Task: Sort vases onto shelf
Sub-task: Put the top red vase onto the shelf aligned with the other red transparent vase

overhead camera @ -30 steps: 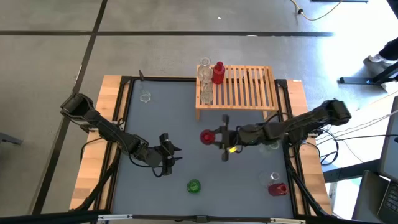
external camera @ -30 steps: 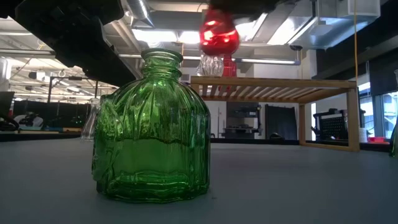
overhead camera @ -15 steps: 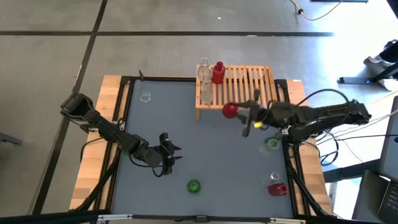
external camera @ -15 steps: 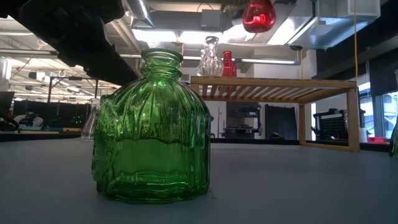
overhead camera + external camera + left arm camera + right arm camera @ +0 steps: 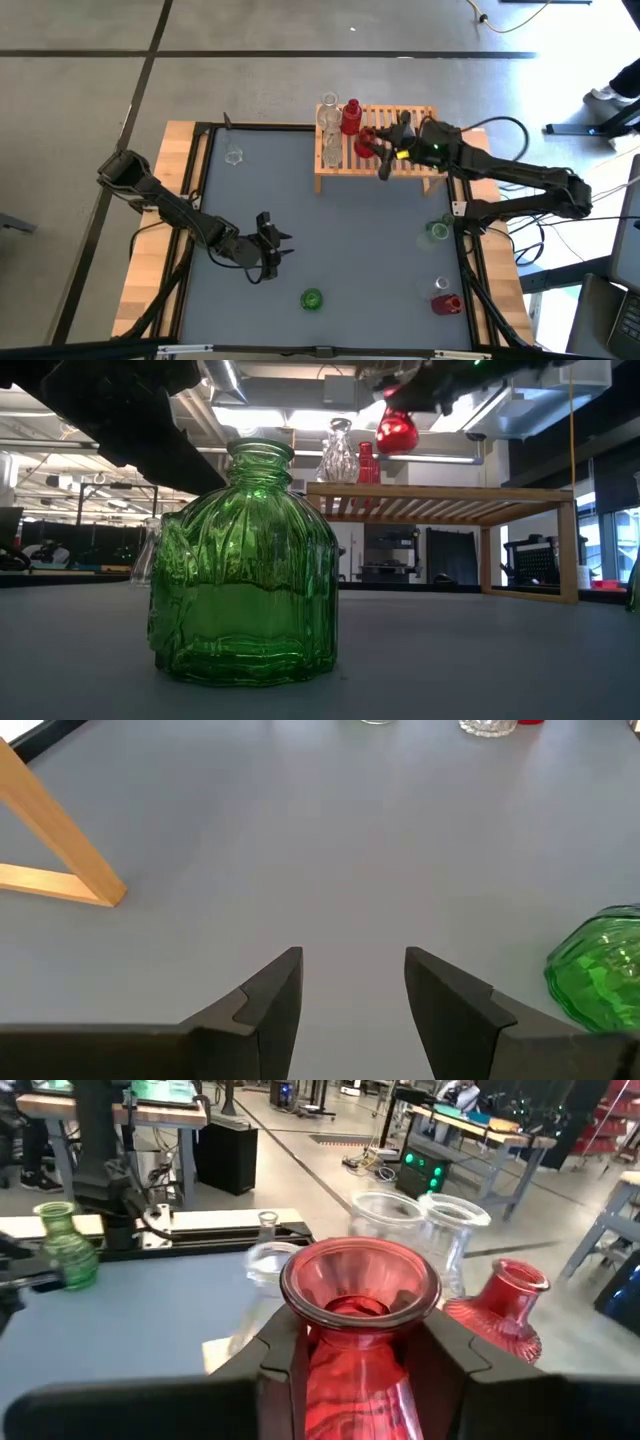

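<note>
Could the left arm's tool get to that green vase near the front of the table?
Probably yes: the left tool hangs open near the green vase, with only bare table between them.

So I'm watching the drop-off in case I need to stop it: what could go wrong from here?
1. The right gripper carries a red vase above the shelf, close to the red vase and clear vases standing there; lowering could knock them over.
2. The shelf top is slats; a base set over a gap might tip.
</note>
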`<state>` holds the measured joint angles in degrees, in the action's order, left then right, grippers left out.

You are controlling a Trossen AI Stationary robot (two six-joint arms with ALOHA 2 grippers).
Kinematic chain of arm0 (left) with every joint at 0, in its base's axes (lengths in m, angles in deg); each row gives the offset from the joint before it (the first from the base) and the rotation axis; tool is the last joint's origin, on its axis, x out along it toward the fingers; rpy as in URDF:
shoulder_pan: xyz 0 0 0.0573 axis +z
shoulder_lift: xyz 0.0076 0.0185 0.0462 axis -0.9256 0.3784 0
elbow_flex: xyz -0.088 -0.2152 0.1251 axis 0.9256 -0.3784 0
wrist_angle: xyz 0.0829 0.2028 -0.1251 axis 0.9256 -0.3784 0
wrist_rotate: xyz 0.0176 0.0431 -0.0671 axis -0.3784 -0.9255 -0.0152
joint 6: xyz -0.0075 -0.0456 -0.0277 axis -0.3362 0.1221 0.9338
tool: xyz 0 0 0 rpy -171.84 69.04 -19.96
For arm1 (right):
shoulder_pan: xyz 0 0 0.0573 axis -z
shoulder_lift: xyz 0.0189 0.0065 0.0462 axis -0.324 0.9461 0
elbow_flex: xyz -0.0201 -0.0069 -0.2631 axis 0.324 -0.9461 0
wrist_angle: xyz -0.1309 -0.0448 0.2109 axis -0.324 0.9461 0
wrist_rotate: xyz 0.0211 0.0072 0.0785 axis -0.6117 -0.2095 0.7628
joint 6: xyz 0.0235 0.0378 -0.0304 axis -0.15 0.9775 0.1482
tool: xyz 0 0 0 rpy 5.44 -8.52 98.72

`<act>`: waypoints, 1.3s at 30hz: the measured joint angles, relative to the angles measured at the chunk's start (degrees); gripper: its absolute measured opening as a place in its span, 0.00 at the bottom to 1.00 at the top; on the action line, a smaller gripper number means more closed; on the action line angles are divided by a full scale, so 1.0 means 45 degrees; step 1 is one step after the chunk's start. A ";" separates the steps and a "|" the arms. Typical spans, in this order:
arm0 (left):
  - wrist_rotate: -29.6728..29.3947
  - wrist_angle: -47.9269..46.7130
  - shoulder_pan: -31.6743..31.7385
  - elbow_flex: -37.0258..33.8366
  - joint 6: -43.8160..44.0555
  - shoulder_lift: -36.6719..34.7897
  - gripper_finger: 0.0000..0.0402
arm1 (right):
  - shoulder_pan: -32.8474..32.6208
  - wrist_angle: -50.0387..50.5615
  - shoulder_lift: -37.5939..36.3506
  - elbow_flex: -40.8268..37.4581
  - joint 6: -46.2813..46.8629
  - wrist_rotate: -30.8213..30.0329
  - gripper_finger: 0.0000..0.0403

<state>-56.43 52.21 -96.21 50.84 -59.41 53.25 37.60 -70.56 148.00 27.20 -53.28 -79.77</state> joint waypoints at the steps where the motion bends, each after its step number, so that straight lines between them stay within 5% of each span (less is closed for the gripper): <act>1: 0.0000 0.0000 0.0000 0.0000 0.0000 0.0000 0.42 | 0.0258 -0.0220 0.0211 0.0000 0.0039 0.0268 0.27; 15: 0.0097 0.0004 -0.0184 -0.0002 0.0073 0.0000 0.42 | 0.1924 -0.4167 0.1496 -0.1866 0.0493 0.1588 0.27; 39: 0.0019 0.0103 -0.0005 -0.0003 0.0026 0.0000 0.42 | 0.2016 -0.5842 0.2977 -0.2069 0.1175 0.1926 0.27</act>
<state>-56.34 52.67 -96.23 50.82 -59.29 53.25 46.67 -96.85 161.40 17.89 -47.99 -71.10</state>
